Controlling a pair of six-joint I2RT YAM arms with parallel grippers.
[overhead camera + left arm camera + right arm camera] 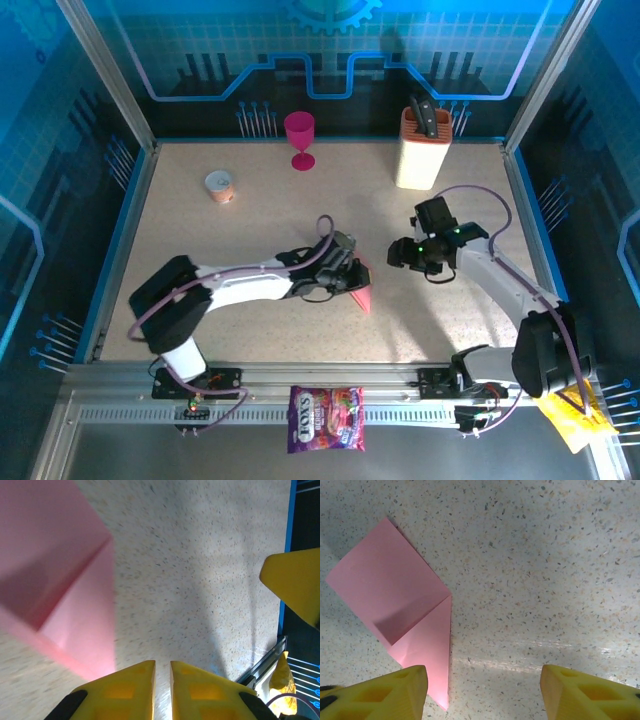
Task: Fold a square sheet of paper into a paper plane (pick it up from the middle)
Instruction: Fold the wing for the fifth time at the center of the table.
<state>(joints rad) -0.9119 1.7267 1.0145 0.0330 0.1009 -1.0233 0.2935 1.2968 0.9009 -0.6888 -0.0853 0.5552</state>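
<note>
The salmon-pink sheet of paper (361, 291) lies flat on the speckled table, partly folded, with one triangular flap ending in a sharp tip. In the right wrist view the paper (395, 595) sits left of centre, its tip beside my right gripper's left finger. My right gripper (482, 690) (398, 256) is open wide over bare table just right of the paper. My left gripper (162, 664) (350, 272) hovers at the paper's (60, 580) right edge. Its jaws stand a narrow slit apart with only table between them.
A magenta goblet (299, 137) and a cream knife block (422, 150) stand along the back. A small cup (220, 186) sits at the back left. A purple candy bag (326, 418) and a yellow wrapper (573, 418) lie on the front rail.
</note>
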